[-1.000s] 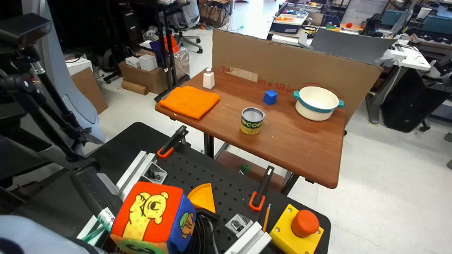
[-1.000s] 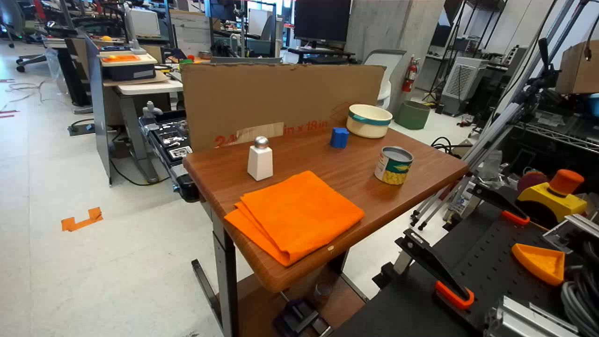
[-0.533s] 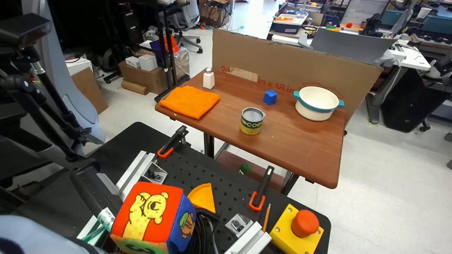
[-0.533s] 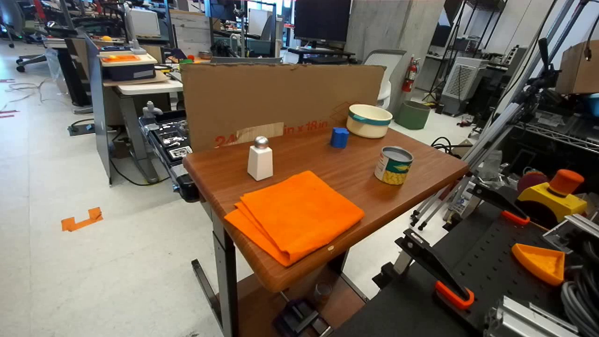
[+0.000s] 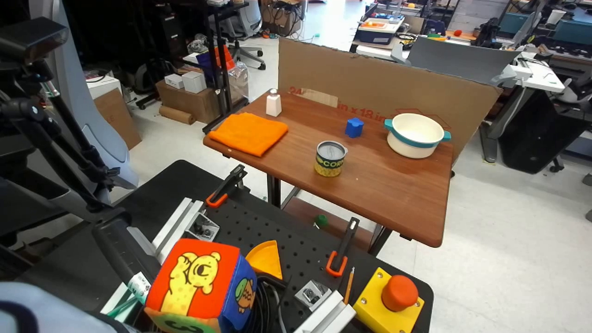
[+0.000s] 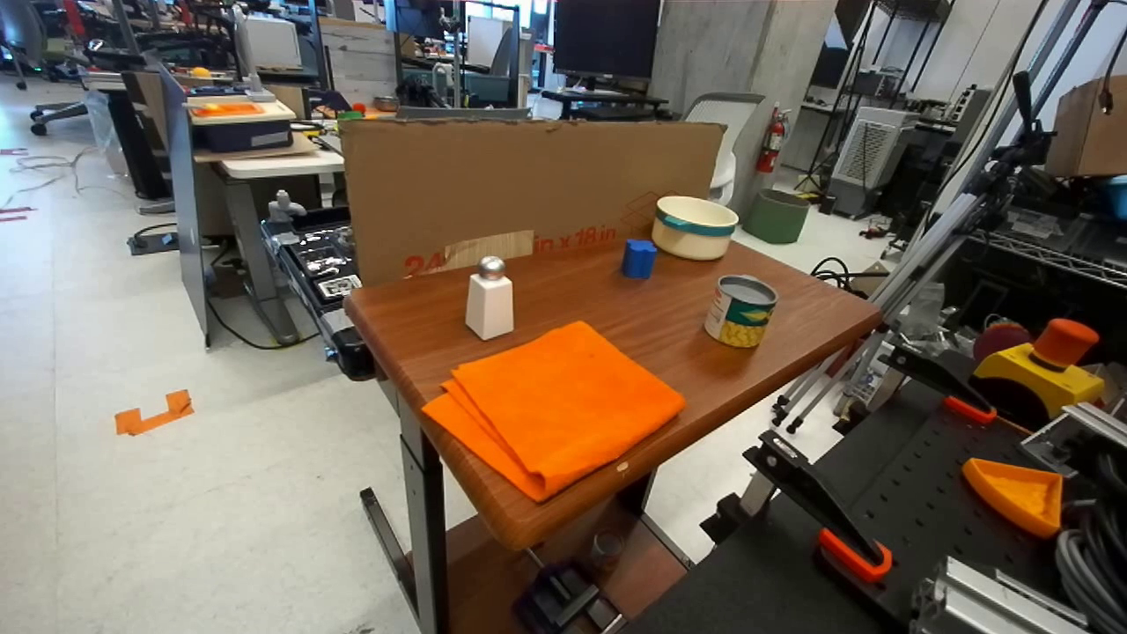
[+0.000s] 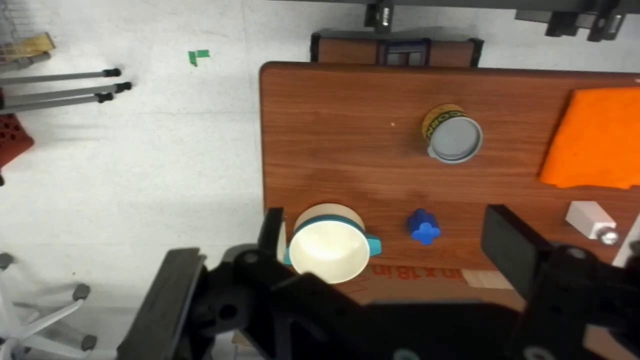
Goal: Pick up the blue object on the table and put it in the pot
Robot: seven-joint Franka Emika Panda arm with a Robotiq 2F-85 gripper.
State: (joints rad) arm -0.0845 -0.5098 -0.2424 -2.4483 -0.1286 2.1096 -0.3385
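Note:
The blue object is small with a lobed top and stands on the reddish-brown table. It also shows in an exterior view and in the wrist view. The white pot with teal rim and handles stands beside it, apart from it; it shows too in an exterior view and in the wrist view. My gripper is wide open and empty, high above the table. In the wrist view the pot and blue object appear between its fingers. The gripper is out of view in both exterior views.
A corn tin stands near the table's front edge. A folded orange cloth and a white shaker are at one end. A cardboard sheet stands upright along the back edge. A black pegboard bench with clamps is in front.

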